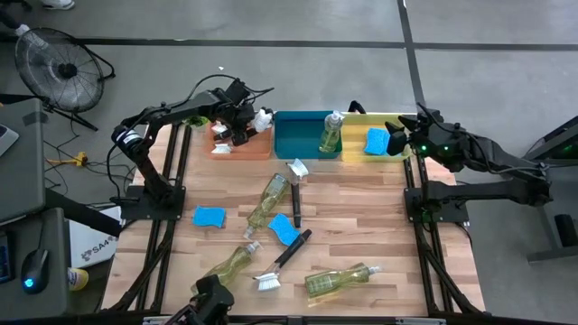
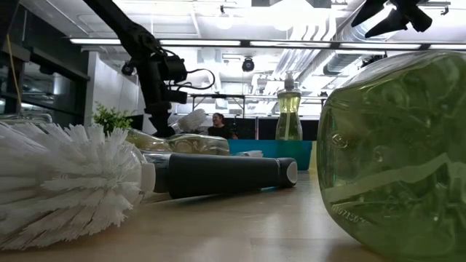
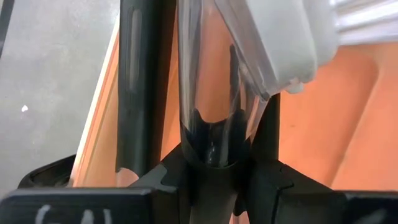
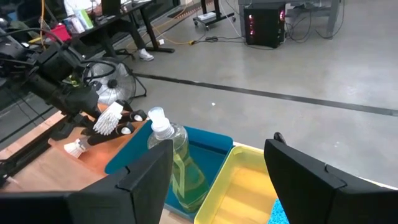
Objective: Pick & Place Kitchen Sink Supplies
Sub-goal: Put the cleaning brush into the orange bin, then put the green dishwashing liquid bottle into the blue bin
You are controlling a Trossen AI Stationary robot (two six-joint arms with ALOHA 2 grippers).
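Observation:
My left gripper (image 1: 241, 132) (image 3: 208, 146) hangs over the orange tray (image 1: 242, 150) at the table's far left and is shut on a black brush with a white head (image 1: 263, 118) (image 4: 111, 119). My right gripper (image 1: 403, 139) (image 4: 227, 177) hovers open above the yellow tray (image 1: 357, 149), where a blue sponge (image 1: 377, 142) lies. A bottle of yellow-green liquid (image 1: 331, 133) (image 4: 177, 165) stands upright in the teal tray (image 1: 298, 135). On the table lie three bottles (image 1: 271, 197) (image 1: 233, 262) (image 1: 339, 280), two sponges (image 1: 209, 217) (image 1: 283, 228) and two brushes (image 1: 295, 185) (image 1: 282, 262). My left gripper pinches the brush's glossy black handle (image 3: 210, 87) between its two fingers (image 3: 268, 130), just behind the white head (image 3: 292, 37). The brush is over the orange tray, tilted. I cannot tell whether its far end rests in the tray.
A second white brush head (image 4: 76, 148) lies in the orange tray. A small green plant (image 2: 113, 116) stands near the table's far left corner. In the low view, a brush (image 2: 73, 182) and a bottle (image 2: 397, 160) lie close to the table's near edge.

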